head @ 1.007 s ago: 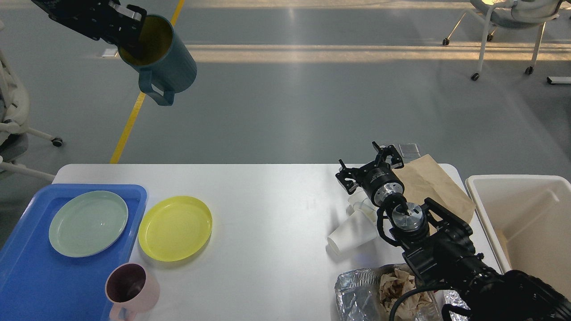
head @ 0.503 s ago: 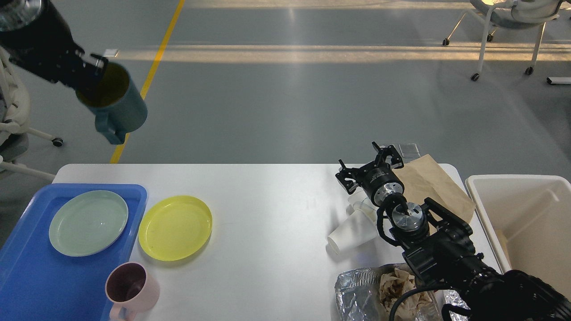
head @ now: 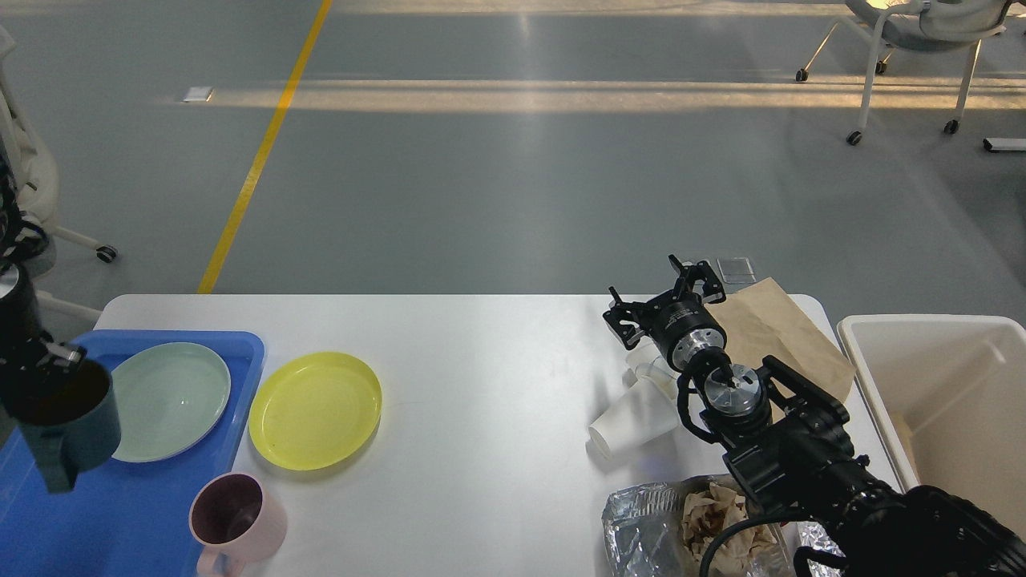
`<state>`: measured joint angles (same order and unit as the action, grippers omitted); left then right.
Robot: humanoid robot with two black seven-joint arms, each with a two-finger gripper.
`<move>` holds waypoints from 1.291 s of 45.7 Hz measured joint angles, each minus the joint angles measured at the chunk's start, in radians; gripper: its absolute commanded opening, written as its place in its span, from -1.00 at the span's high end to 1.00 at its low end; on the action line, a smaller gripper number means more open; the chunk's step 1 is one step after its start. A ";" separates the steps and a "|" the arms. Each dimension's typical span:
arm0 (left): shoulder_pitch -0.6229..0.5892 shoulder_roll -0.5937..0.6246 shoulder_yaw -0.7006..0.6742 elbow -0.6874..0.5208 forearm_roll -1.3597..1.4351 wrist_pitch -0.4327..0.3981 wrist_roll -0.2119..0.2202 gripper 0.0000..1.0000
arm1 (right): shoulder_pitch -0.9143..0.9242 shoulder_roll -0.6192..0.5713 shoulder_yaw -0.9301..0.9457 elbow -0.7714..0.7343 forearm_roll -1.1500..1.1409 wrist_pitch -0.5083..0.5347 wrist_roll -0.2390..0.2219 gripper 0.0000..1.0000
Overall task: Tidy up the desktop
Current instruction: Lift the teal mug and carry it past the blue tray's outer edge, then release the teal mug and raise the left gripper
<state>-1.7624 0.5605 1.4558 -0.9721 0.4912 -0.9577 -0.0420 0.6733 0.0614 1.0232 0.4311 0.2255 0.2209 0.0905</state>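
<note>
The left pincer (head: pixel 48 362) grips the rim of a dark teal mug (head: pixel 68 417) over the blue tray (head: pixel 120 505), beside the pale green plate (head: pixel 172 393). The right pincer (head: pixel 661 308) is spread open with nothing in it, above the white counter (head: pixel 481 361) near a tipped paper cup (head: pixel 629 421) and a brown paper bag (head: pixel 773 332). A yellow plate (head: pixel 314 410) and pink mug (head: pixel 236 513) sit on the counter

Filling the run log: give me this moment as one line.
left gripper: shut on teal mug, over blue tray | right gripper: open, above paper cups | desktop: untidy
</note>
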 measured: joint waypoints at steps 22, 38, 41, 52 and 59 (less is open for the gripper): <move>0.254 0.070 -0.046 0.001 0.098 0.345 0.066 1.00 | 0.000 0.000 0.000 0.000 0.000 0.000 0.000 -1.00; 0.370 0.073 -0.104 0.001 0.109 0.431 0.138 1.00 | 0.000 0.000 0.000 0.000 0.000 0.000 0.000 -1.00; 0.373 0.076 -0.105 0.001 0.109 0.438 0.138 0.94 | 0.000 0.000 0.000 0.000 0.000 0.000 0.000 -1.00; 0.379 0.106 -0.129 0.001 0.105 0.446 0.139 0.74 | 0.000 0.000 0.000 0.000 0.000 0.000 0.000 -1.00; 0.380 0.107 -0.133 0.001 0.102 0.446 0.138 0.62 | 0.000 0.000 0.000 0.000 0.000 0.000 0.000 -1.00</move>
<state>-1.3822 0.6672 1.3231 -0.9710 0.5930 -0.5116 0.0960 0.6736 0.0614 1.0232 0.4310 0.2255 0.2209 0.0905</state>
